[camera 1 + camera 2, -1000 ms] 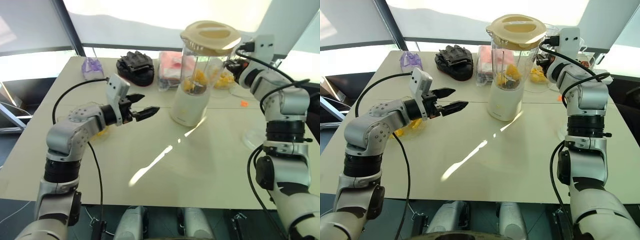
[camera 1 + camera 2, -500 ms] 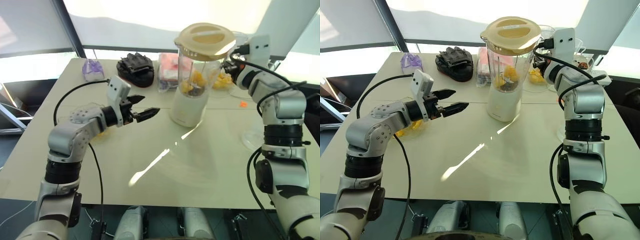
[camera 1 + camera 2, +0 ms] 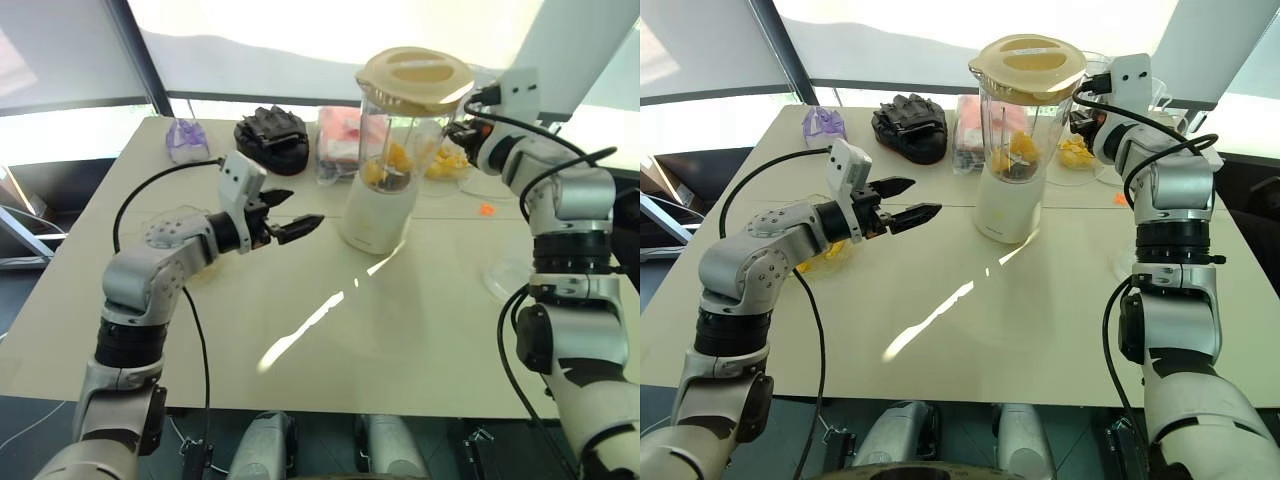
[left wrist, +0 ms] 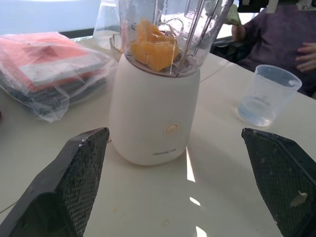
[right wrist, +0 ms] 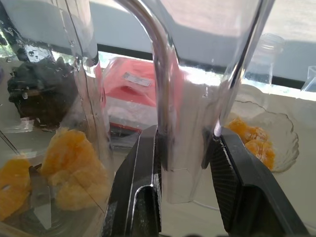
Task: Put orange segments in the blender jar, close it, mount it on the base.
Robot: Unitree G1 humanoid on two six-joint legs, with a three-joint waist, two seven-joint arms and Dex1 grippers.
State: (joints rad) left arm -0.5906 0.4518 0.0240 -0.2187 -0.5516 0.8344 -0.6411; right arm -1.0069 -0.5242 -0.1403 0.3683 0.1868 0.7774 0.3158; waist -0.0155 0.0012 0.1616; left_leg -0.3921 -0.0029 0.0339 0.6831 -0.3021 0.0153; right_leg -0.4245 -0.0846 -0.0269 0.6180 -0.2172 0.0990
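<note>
Left gripper (image 3: pixel 293 213) nearest, fingers spread wide, empty, hovering over table (image 3: pixel 330 340), pointing at base (image 3: pixel 375 217). Blender jar (image 3: pixel 405 135) seated on base mid-table, cream lid (image 3: pixel 415 78) on, orange segments (image 4: pixel 152 46) inside at bottom. Right gripper (image 5: pixel 183 163) clamped on jar handle (image 5: pixel 168 98). Beyond: scalloped glass bowl (image 5: pixel 269 132) with more orange pieces, red packet (image 3: pixel 975 125), black glove (image 3: pixel 271 134).
</note>
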